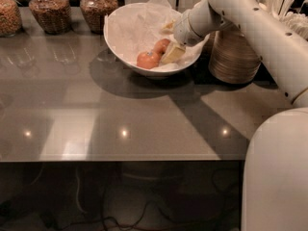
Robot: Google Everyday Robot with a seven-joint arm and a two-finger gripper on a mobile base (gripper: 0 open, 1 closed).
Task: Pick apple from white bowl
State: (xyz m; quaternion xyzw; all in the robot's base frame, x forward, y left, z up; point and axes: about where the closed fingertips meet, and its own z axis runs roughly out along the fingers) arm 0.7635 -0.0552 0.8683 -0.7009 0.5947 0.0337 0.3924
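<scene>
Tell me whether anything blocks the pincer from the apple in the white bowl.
Nothing visible does. The open pincer is inside the white bowl, right beside the apple at the back. The other apple lies nearer the front, off to the side, not between them. Crinkled paper lines the bowl underneath.

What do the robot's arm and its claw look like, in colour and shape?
The arm is a thick, smooth, off-white tube. It has a few small dark dots along it and a thin dark seam near the wrist. No cables or lettering show. The claw is pale cream-yellow and blocky, and it sits inside the white bowl.
</scene>
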